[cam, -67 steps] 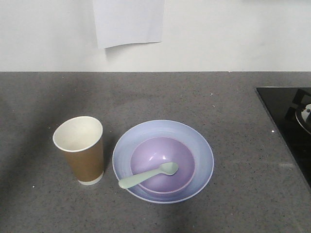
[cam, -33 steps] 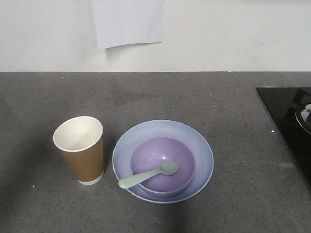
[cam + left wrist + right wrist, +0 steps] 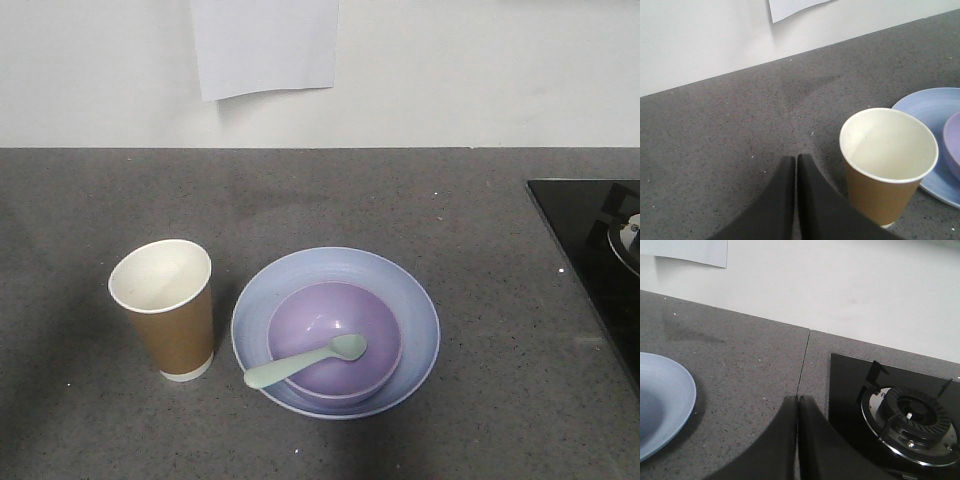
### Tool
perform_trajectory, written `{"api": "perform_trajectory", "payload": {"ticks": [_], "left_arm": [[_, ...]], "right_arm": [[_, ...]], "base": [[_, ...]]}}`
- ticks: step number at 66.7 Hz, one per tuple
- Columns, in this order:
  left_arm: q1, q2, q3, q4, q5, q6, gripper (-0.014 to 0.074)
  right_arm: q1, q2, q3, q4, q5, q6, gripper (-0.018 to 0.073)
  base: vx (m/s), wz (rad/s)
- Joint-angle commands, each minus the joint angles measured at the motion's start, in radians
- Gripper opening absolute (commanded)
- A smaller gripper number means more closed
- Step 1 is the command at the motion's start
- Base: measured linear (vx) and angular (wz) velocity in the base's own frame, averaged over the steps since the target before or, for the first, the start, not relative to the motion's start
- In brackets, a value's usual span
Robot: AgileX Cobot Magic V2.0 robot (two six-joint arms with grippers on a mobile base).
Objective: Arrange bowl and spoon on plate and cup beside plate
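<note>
Nothing on the counter (image 3: pixel 420 200) has shifted since the earlier frames. We see the bowl (image 3: pixel 310 325) sitting in the plate (image 3: pixel 415 310), the spoon (image 3: pixel 305 362) lying across the bowl's near-left rim, head inside. Our cup (image 3: pixel 168 310) stands upright just left of the plate. Left gripper (image 3: pixel 796 162) and right gripper (image 3: pixel 798 401) both have fingers pressed together, holding nothing, above bare counter.
</note>
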Motion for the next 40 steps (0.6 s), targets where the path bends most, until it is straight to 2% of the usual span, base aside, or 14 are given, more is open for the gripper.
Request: {"api": "perform_trajectory", "payload": {"ticks": [1, 40], "left_arm": [[-0.004, -0.006, -0.026, -0.015, -0.079, -0.009, -0.0007], [-0.004, -0.006, -0.026, -0.013, -0.067, -0.009, -0.0006]], "right_arm": [[-0.005, 0.007, -0.025, -0.033, -0.065, 0.002, -0.0005], [-0.005, 0.007, -0.025, -0.033, -0.065, 0.002, -0.0005]], "base": [[0.00, 0.00], [0.00, 0.00]]}}
